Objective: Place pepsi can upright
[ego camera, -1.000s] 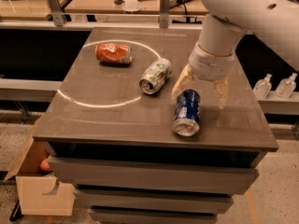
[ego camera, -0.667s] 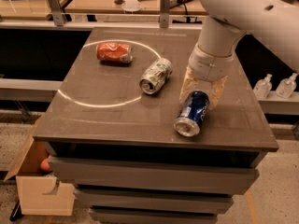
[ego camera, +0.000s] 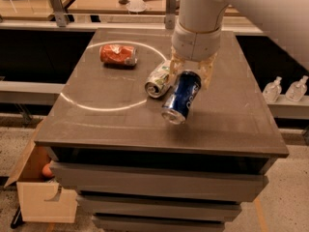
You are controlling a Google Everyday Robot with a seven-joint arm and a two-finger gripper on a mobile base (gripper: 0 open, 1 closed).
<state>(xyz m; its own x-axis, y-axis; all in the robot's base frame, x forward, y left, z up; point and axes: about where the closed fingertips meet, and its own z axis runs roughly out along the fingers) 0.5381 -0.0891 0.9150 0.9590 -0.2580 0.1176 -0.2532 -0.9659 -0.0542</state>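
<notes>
One pepsi can (ego camera: 181, 98) in one pincer (ego camera: 190, 75), two other cans (ego camera: 118, 54) (ego camera: 159, 79), two bottles (ego camera: 273, 89) (ego camera: 296, 88)

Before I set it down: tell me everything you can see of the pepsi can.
The pepsi can is dark blue metal with white lettering and silver rims. The gripper, over the right half of the table, is clamped on its upper end. The can hangs tilted, a silver end pointing down toward the camera, seemingly clear of the table. Only the gripper seems to touch it; a silver can lies close beside.
</notes>
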